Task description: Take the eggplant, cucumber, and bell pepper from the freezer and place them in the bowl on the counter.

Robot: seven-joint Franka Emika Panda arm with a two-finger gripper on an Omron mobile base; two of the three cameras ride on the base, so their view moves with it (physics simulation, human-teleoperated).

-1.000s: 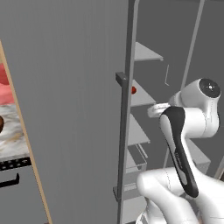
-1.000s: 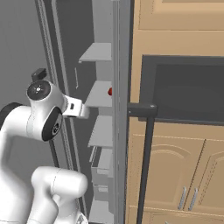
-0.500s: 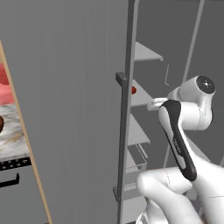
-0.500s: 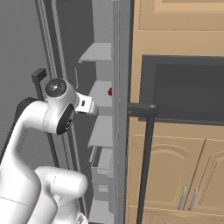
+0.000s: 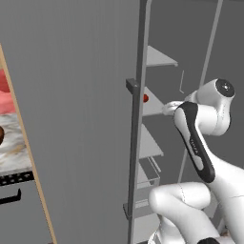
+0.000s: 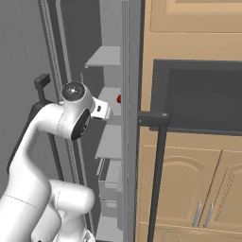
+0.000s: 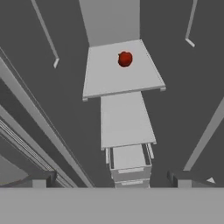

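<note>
Inside the open freezer (image 5: 86,71), on a light grey shelf (image 7: 122,74), sits the pepper (image 7: 125,58), a small red round thing alone near the shelf's back. Below it come another bare shelf and a drawer (image 7: 127,159). The fingers (image 7: 112,178) stand wide apart with nothing between them, well short of the pepper. At the far left lies a strip of marble bench (image 5: 12,143).

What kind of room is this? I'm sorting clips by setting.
Most likely a rendered kitchen: an open grey freezer with shelves holding a red bell pepper, tan wooden cabinets beside it, and a marble counter at the left.
</note>
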